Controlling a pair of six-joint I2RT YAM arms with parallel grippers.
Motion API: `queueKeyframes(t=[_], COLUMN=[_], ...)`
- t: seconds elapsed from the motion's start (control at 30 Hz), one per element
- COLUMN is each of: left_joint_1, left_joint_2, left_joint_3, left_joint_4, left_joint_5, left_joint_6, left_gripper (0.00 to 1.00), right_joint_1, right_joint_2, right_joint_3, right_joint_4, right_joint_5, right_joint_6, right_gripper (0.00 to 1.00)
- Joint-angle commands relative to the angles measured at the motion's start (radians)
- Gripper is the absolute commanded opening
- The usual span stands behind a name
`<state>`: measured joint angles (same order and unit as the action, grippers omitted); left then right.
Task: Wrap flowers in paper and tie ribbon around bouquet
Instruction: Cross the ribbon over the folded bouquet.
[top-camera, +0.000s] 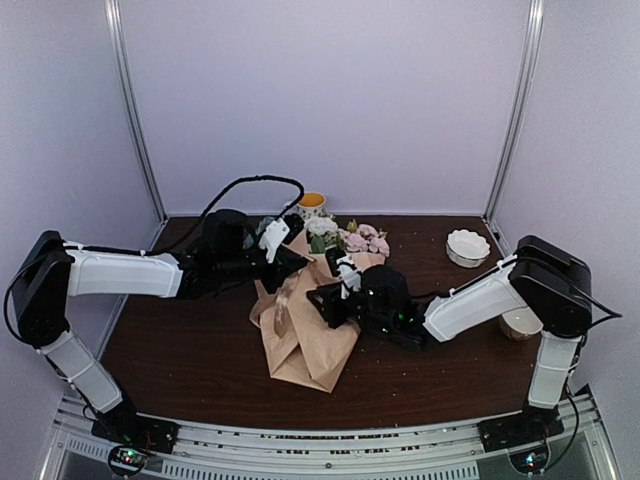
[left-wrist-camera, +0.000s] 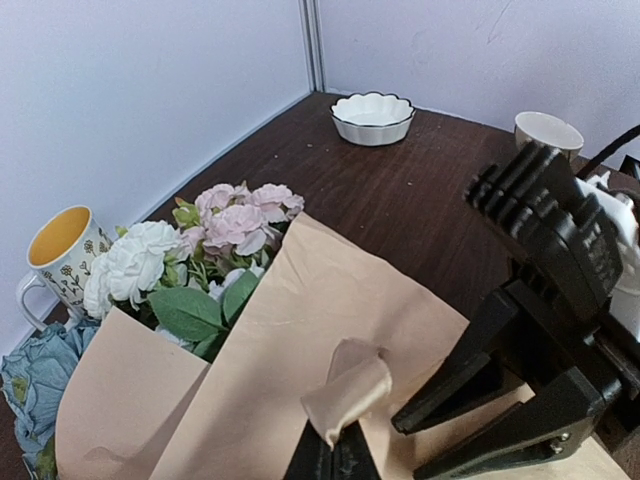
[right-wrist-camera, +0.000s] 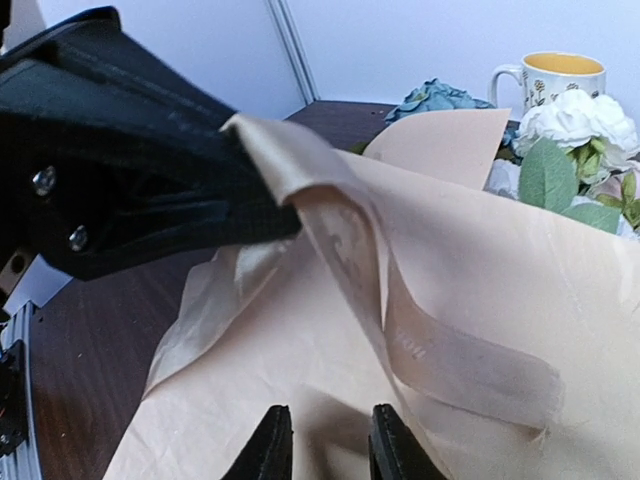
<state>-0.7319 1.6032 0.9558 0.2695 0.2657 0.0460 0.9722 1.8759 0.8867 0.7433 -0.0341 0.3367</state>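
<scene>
The bouquet lies mid-table, its flowers (top-camera: 350, 238) pointing away, wrapped in peach-tan paper (top-camera: 305, 345). White and pink roses and green leaves (left-wrist-camera: 190, 265) stick out of the cone, with blue hydrangea (right-wrist-camera: 437, 98) at its far side. My left gripper (left-wrist-camera: 335, 455) is shut on a fold of satin peach ribbon (left-wrist-camera: 350, 392) over the paper's upper left edge (top-camera: 297, 262). From that grip a ribbon strand (right-wrist-camera: 440, 355) runs down across the wrap. My right gripper (right-wrist-camera: 328, 445) hovers open just above the paper, nothing between its fingers, close to the left one (top-camera: 322, 300).
A yellow-lined floral mug (top-camera: 312, 203) stands at the back, by the flower heads. A white scalloped bowl (top-camera: 468, 246) sits at the back right and a small cup (top-camera: 520, 323) beside the right arm. Walls close in the table's back and sides.
</scene>
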Motion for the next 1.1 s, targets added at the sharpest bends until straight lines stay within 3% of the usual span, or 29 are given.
queueKeyframes(t=[0.0, 0.5, 1.07], left_joint_1=[0.005, 0.005, 0.006], left_joint_2=[0.010, 0.008, 0.037], left_joint_3=[0.026, 0.031, 0.051], left_joint_4=[0.052, 0.045, 0.040], left_joint_5=[0.010, 0.033, 0.058], left_joint_6=[-0.011, -0.008, -0.012], left_gripper=[0.00, 0.00, 0.00], right_joint_1=[-0.017, -0.040, -0.066], right_joint_2=[0.014, 0.037, 0.135], right_joint_3=[0.067, 0.135, 0.205], right_joint_4=[-0.007, -0.023, 0.099], right_joint_5=[0.146, 0.214, 0.060], right_joint_6=[-0.004, -0.053, -0.090], right_gripper=[0.29, 0.43, 0.42])
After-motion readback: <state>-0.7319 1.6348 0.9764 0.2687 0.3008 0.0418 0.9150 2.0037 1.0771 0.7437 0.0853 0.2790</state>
